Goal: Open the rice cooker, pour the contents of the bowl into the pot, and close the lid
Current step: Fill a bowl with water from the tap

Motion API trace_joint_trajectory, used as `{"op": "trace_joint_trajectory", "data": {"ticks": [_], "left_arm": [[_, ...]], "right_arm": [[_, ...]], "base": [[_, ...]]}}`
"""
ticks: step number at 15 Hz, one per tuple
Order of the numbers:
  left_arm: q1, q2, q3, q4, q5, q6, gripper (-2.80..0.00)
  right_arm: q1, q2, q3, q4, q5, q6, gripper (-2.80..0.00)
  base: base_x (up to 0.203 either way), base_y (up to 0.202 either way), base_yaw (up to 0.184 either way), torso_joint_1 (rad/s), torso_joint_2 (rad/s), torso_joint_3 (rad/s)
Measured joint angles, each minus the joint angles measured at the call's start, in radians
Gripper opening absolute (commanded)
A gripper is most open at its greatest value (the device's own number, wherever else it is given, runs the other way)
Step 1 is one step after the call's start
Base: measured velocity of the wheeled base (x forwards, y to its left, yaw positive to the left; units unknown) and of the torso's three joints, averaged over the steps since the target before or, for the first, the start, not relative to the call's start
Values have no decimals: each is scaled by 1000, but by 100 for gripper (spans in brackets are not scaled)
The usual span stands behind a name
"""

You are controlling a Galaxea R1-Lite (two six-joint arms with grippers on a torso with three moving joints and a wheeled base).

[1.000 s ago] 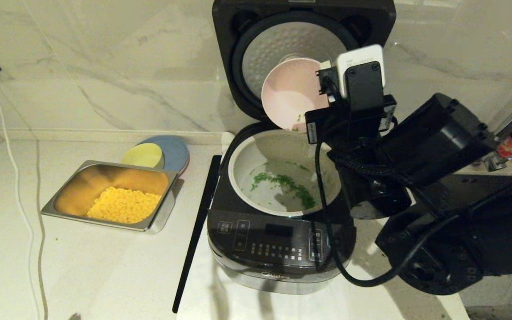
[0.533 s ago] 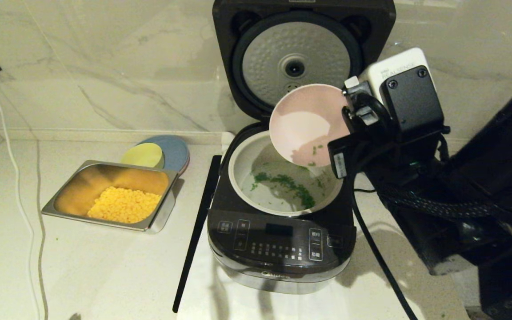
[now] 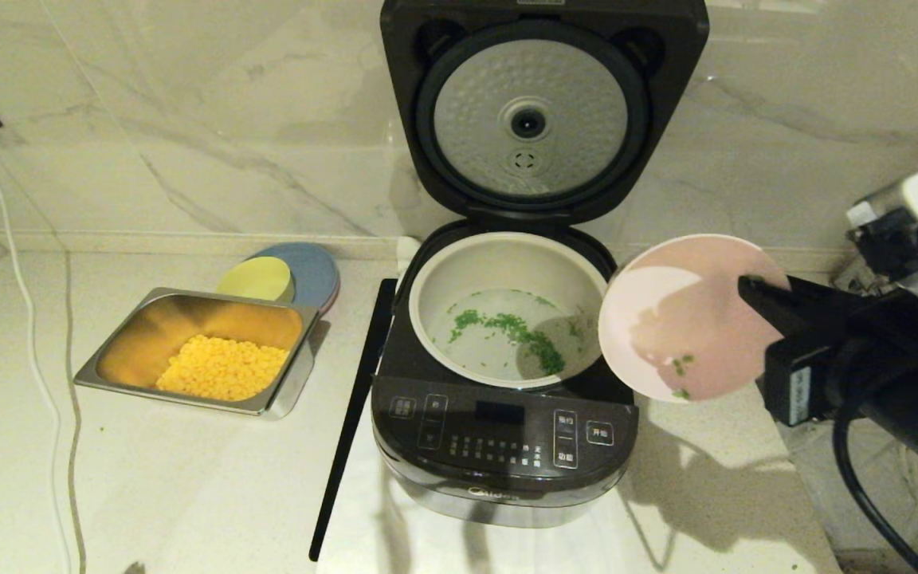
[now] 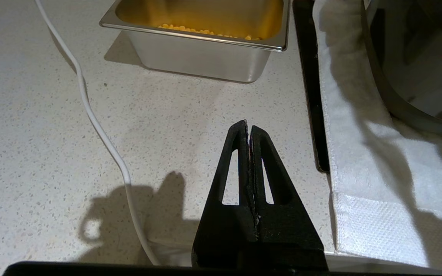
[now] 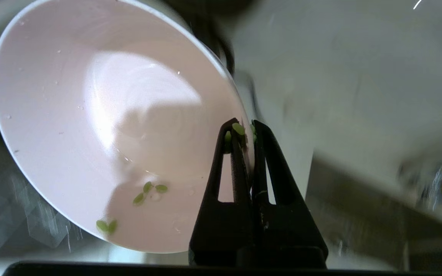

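Note:
The black rice cooker [image 3: 504, 434] stands open, its lid [image 3: 531, 119] upright with the dimpled silver disc facing me. Chopped green contents [image 3: 519, 331] lie scattered in the cream-white pot [image 3: 439, 279]. My right gripper [image 3: 750, 291] [image 5: 246, 128] is shut on the rim of the pale pink bowl [image 3: 686, 315] [image 5: 102, 126], held tilted in the air to the right of the cooker. A few green bits [image 5: 148, 189] still cling inside it. My left gripper [image 4: 248, 128] is shut on nothing, low over the counter left of the cooker.
A steel tray [image 3: 140, 307] of yellow corn sits left of the cooker, with a yellow bowl [image 3: 256, 279] on a blue plate [image 3: 311, 267] behind it. A black strip [image 3: 351, 414] and a white cloth [image 4: 363, 161] lie by the cooker. A white cable [image 3: 37, 351] runs down the left counter.
My right arm has swung the pink bowl from above the pot down and to the right, clear of the cooker. The lid's underside now shows fully.

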Motion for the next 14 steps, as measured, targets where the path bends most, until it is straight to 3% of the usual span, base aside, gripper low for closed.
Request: {"op": "trace_joint_trajectory", "data": {"ticks": [2, 5, 10, 14], "left_arm": [[0, 0, 0, 0, 0, 0, -280], [0, 0, 0, 0, 1, 0, -280], [0, 0, 0, 0, 0, 0, -280], [0, 0, 0, 0, 0, 0, -280]], "right_arm": [[-102, -85, -3, 231, 93, 122, -280], [-340, -146, -17, 482, 297, 279, -280], [-912, -125, -46, 687, 727, 393, -280], [-1333, 30, -87, 779, 1031, 453, -280]], "base": [[0, 0, 0, 0, 0, 0], [0, 0, 0, 0, 0, 0], [0, 0, 0, 0, 0, 0], [0, 0, 0, 0, 0, 0]]}}
